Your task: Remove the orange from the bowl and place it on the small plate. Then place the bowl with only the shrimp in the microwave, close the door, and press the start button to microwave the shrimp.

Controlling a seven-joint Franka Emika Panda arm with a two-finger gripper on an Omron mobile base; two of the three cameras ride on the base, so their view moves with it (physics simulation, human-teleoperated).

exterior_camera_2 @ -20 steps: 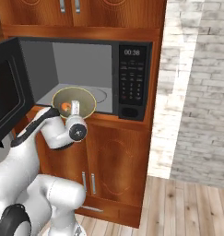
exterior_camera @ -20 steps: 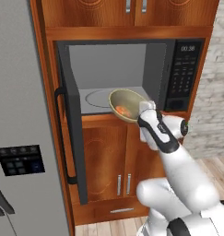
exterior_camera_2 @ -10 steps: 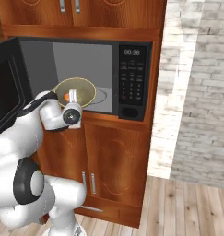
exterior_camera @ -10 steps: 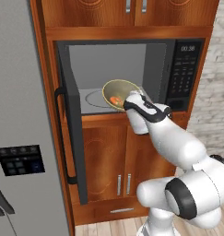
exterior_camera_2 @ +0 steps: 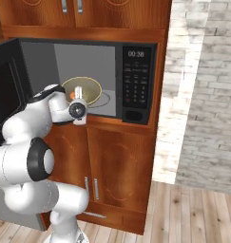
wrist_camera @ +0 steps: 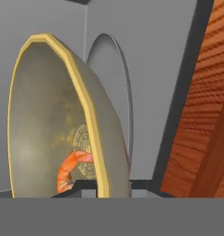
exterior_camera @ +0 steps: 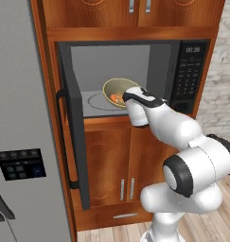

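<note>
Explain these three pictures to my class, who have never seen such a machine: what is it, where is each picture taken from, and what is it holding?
This is a computer-rendered kitchen. The white jointed machine is a robot arm on a base that can drive, ending in a two-finger gripper. Two pictures come from cameras on the base, behind the arm to its left and right. The third comes from a camera on the hand, so it looks tilted. The gripper is shut on the rim of a bowl with a yellow edge, held tipped at the opening of the microwave, whose door stands open. Inside the bowl lies an orange shrimp. A round turntable sits on the microwave floor.
</note>
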